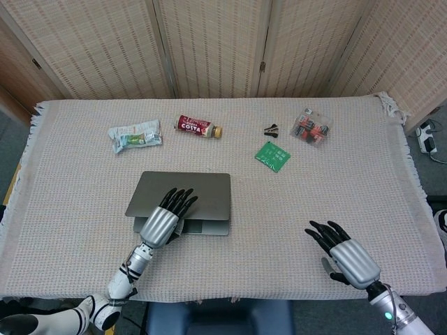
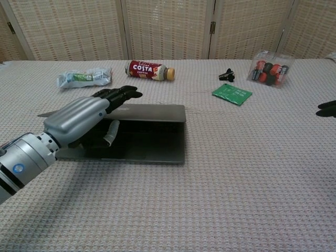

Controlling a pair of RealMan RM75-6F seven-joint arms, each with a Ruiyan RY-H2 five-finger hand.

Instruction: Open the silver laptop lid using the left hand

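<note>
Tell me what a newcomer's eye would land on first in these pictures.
First, the silver laptop near the table's front edge, its lid partly raised, with the left hand gripping the lid's front edge, fingers on top and thumb beneath. Next, the right hand, open and holding nothing, at the front right of the table. Along the back lie a Costa coffee bottle and a green packet.

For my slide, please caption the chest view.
Left robot hand lifts the silver laptop lid, partly open.

A woven folding screen point(image 1: 209, 42) stands behind the desk point(image 1: 84, 209), which a beige cloth with fringed edges covers. The grey floor point(image 1: 8, 150) shows beside it.
</note>
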